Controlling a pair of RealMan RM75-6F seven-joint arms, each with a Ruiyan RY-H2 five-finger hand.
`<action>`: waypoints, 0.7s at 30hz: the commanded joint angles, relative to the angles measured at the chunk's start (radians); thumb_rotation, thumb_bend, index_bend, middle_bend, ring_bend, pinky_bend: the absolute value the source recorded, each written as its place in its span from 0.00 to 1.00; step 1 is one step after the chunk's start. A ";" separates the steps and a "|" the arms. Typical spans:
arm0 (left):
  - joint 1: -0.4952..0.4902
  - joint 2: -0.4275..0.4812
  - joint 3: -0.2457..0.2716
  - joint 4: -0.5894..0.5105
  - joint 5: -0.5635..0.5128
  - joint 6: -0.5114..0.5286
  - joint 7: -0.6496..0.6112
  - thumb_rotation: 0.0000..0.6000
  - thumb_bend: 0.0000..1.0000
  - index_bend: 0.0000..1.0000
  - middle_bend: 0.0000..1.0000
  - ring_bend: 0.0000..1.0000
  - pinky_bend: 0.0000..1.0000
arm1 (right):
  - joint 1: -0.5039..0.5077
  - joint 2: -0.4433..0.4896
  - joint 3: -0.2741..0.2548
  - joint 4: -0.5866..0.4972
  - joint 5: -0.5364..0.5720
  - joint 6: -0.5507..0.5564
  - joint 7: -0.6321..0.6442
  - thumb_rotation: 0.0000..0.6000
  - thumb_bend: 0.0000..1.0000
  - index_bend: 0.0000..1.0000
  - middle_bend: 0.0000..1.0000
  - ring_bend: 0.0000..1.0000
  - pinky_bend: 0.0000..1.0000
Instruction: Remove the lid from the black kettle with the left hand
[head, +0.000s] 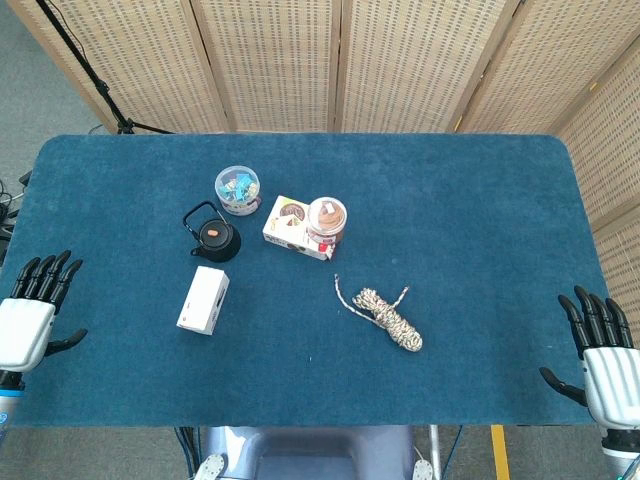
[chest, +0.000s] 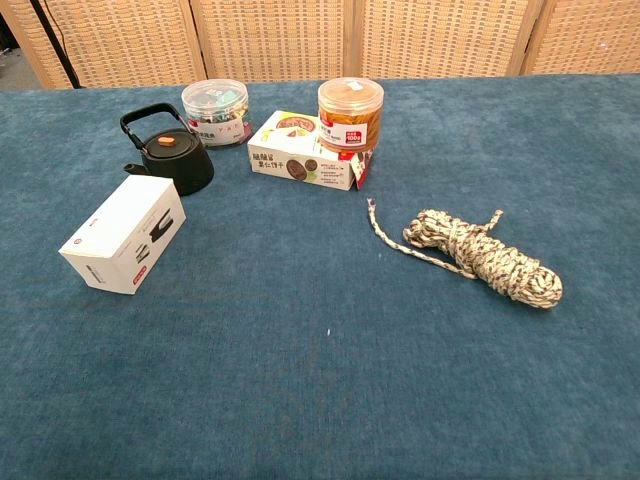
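The small black kettle (head: 214, 238) (chest: 173, 158) stands left of the table's middle, its handle arched upright over it. Its black lid (chest: 166, 147) with an orange knob sits on top. My left hand (head: 34, 308) hovers at the table's near left edge, well to the left of the kettle, fingers spread and holding nothing. My right hand (head: 600, 349) is at the near right edge, fingers also spread and empty. Neither hand shows in the chest view.
A white box (head: 204, 299) (chest: 124, 234) lies just in front of the kettle. Behind it stands a clear tub of clips (head: 238, 189) (chest: 216, 111). To the right are a snack box (head: 288, 226) (chest: 305, 151), an orange-lidded jar (head: 326, 222) (chest: 350, 114) and a coiled rope (head: 388, 317) (chest: 478, 254).
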 joint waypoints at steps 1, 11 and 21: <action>0.001 0.001 0.000 -0.002 -0.006 -0.003 0.002 1.00 0.00 0.00 0.00 0.00 0.00 | 0.000 0.000 0.000 0.000 0.001 0.000 0.002 1.00 0.00 0.00 0.00 0.00 0.00; 0.001 0.003 0.001 -0.003 -0.014 -0.009 0.003 1.00 0.00 0.00 0.00 0.00 0.00 | 0.000 0.004 0.000 -0.004 0.000 0.000 0.007 1.00 0.00 0.00 0.00 0.00 0.00; -0.042 0.009 -0.011 -0.026 -0.027 -0.076 -0.042 1.00 0.00 0.00 0.00 0.00 0.00 | -0.002 0.007 0.007 -0.009 0.017 0.003 0.017 1.00 0.00 0.00 0.00 0.00 0.00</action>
